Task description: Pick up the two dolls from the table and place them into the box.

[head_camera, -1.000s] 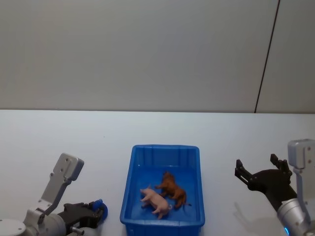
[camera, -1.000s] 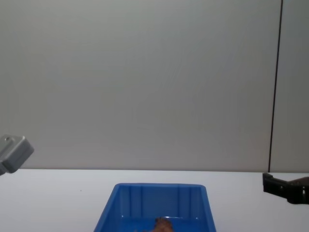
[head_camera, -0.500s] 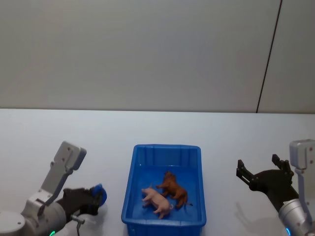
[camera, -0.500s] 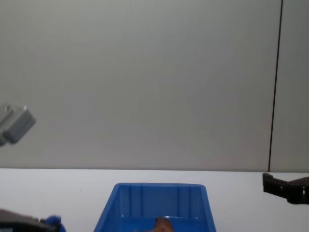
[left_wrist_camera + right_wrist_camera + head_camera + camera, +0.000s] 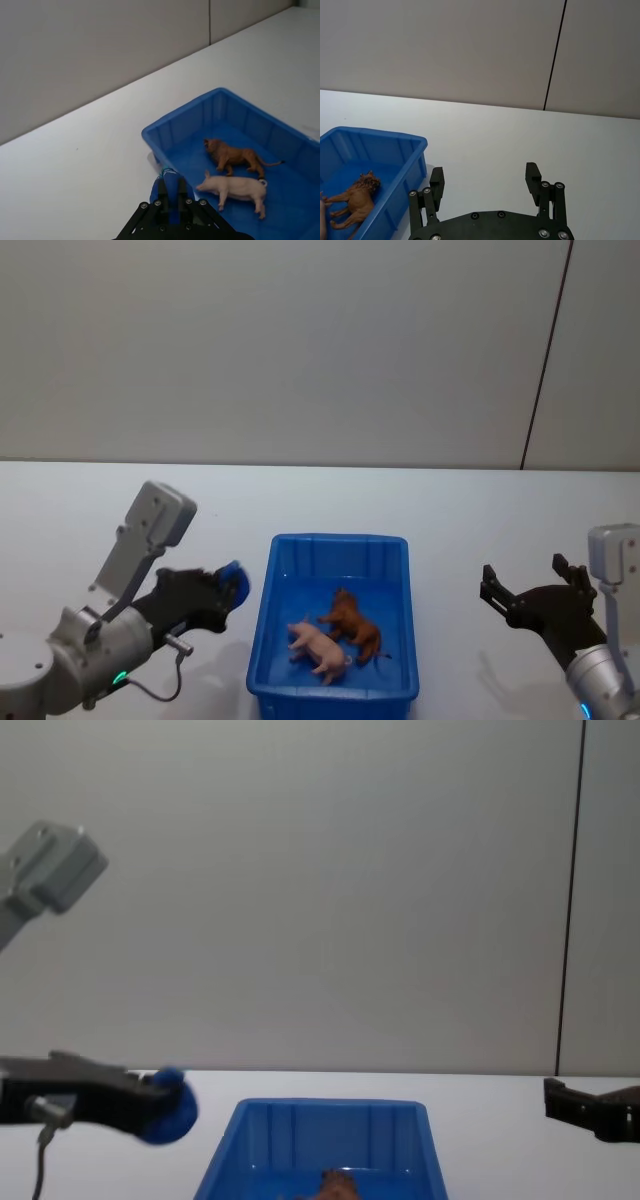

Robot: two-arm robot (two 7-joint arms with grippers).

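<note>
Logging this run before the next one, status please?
Left gripper shut, beside the box, left of it. Right gripper open, out on its right. Brown doll and pink doll both in the box. Nothing in the way.

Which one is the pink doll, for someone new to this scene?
Find the blue box at the middle of the white table. Two toy animals lie inside. The pink doll is the pale pig nearer the robot, touching the brown doll, a maned lion.

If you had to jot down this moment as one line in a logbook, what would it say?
brown doll and pink doll: in blue box | left gripper: shut, beside box | right gripper: open, empty, above table
</note>
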